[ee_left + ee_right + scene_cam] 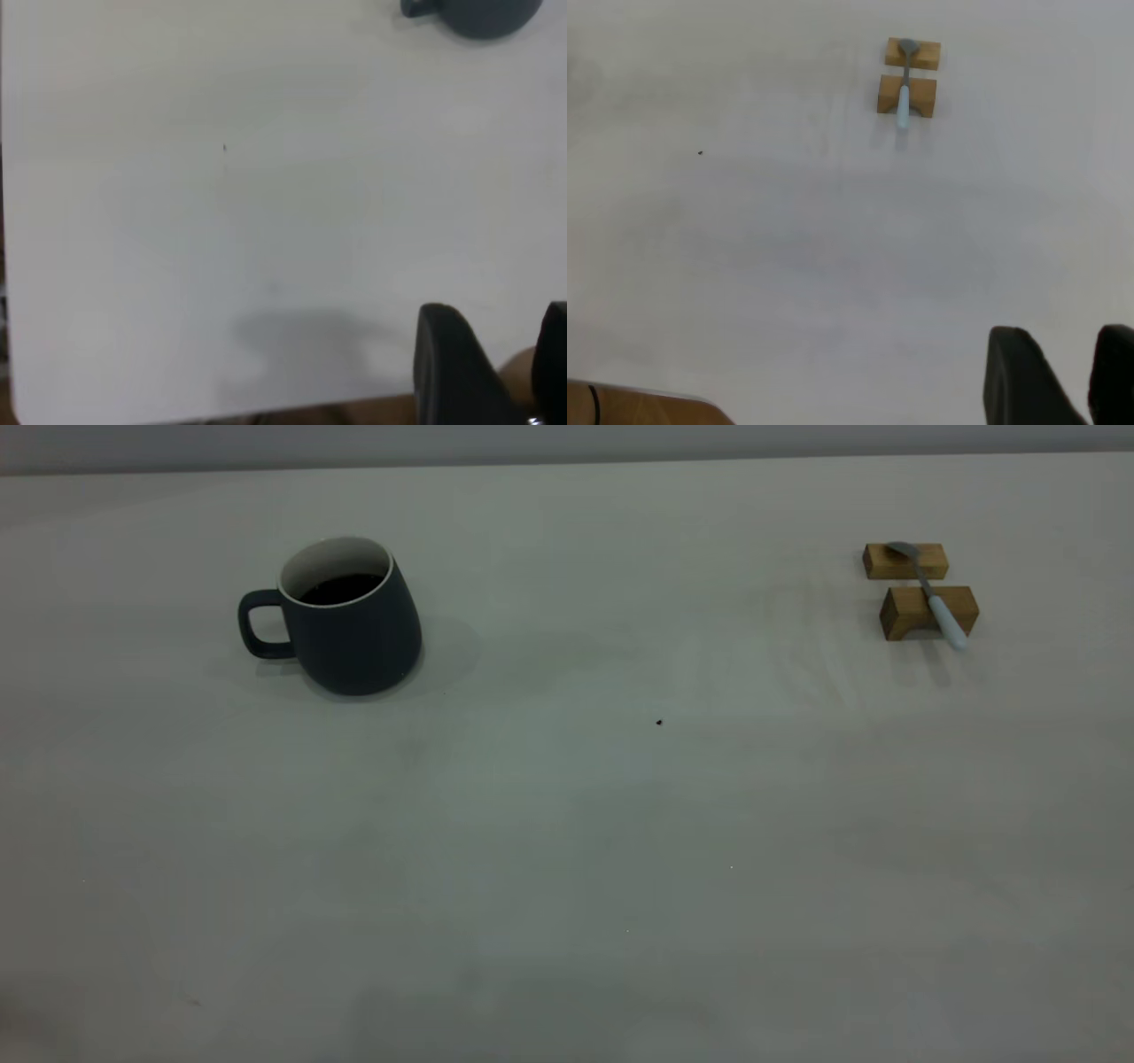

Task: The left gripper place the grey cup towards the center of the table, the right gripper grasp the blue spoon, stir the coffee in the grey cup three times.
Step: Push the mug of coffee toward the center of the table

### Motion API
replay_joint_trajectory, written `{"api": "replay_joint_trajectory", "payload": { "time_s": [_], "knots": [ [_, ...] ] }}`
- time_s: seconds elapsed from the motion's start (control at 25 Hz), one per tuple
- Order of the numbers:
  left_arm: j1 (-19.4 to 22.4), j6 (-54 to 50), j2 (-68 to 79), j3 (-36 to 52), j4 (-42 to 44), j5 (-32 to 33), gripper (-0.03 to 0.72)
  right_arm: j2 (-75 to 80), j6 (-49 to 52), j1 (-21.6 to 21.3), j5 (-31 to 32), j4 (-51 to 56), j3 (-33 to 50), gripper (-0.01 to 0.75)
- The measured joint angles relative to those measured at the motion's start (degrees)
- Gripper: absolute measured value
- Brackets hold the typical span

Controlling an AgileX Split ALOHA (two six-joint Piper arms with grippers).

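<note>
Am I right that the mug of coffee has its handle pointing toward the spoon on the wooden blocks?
Not quite. The exterior view shows the mug with its handle pointing away from the spoon, toward the left side. The rest holds: it contains coffee, and the spoon rests across two wooden blocks.

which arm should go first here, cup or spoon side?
Left. The grey cup stands upright on the table's left side, off centre, and must move before stirring. The left gripper faces it; the blue spoon rests across two wooden blocks at right.
</note>
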Motion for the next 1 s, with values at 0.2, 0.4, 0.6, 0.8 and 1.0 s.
{"api": "replay_joint_trajectory", "payload": {
  "time_s": [0.2, 0.4, 0.6, 0.8, 1.0],
  "knots": [
    [0.0, 11.75, 21.93, -9.37, -0.95, -4.34, 0.315, 0.0, 0.0, 0.0, 0.0, 0.0, 0.0, 0.237],
    [0.0, 26.35, 40.93, -19.97, -4.34, -6.39, 0.39, 0.0, 0.0, 0.0, 0.0, 0.0, 0.0, 0.237],
    [-1.74, 39.55, 54.99, -27.56, -5.45, -9.28, 0.474, 0.0, 0.0, 0.0, 0.0, 0.0, 0.0, 0.237],
    [-4.44, 47.98, 66.28, -33.36, -5.45, -11.04, 0.506, 0.0, 0.0, 0.0, 0.0, 0.0, 0.0, 0.237],
    [-5.53, 54.99, 74.41, -37.66, -5.46, -12.37, 0.506, 0.0, 0.0, 0.0, 0.0, 0.0, 0.0, 0.237]
  ]
}}
